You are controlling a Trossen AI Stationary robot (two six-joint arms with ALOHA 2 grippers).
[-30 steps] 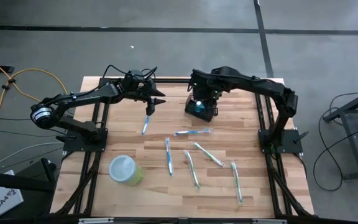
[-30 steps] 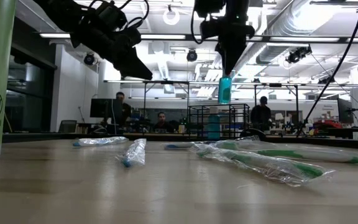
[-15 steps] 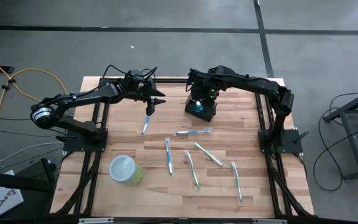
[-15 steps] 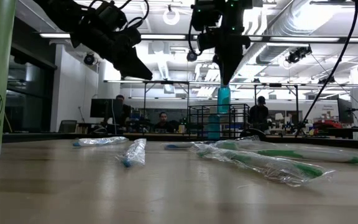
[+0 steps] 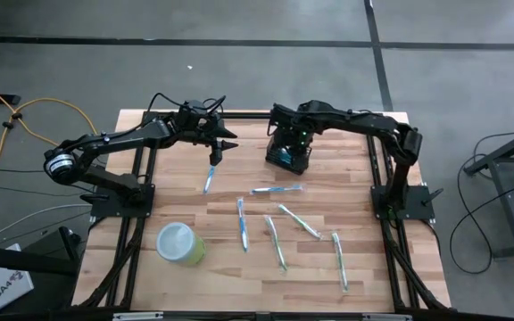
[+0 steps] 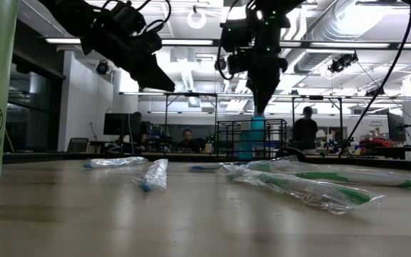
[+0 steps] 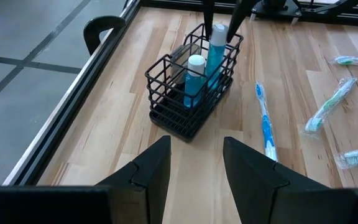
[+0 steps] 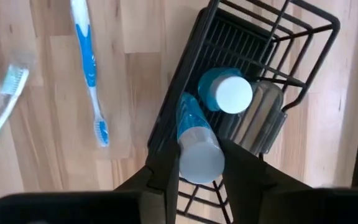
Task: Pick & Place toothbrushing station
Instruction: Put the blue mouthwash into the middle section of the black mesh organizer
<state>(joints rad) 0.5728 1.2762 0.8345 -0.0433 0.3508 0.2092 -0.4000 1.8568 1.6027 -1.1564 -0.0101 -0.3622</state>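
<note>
Basket (image 5: 288, 157) of black wire mesh, the toothbrushing station, stands upright on the wooden table (image 5: 364, 267) near its far edge, slightly toward my right arm's side. From my seat I read two blue items inside it: a shorter bottle with a white cap (image 8: 226, 93) and a taller blue tube (image 8: 194, 140) that is tilted, its lower end inside the basket's compartment.

Right gripper (image 8: 196, 163) sits directly above the basket, its two fingers clamped on the capped top of the blue tube; the low view shows the tube hanging below the fingers into the basket (image 6: 252, 139).

Left gripper (image 5: 227, 144) hovers above the table on the left side of the basket, well apart from it, fingers spread with nothing between them; the left wrist view shows both fingertips (image 7: 151, 168) framing bare wood in front of the basket (image 7: 188, 93).

Wrapped toothbrushes lie flat on the table: one blue (image 5: 209, 178) below the left gripper, one blue (image 5: 275, 189) just in front of the basket, one blue (image 5: 242, 223) and three green-tinted (image 5: 276, 242) (image 5: 300, 221) (image 5: 339, 260) farther toward the near edge. A light-green cup (image 5: 180, 242) stands near the left front of the table.

People (image 6: 185, 137) sit at desks in the room beyond the table.
</note>
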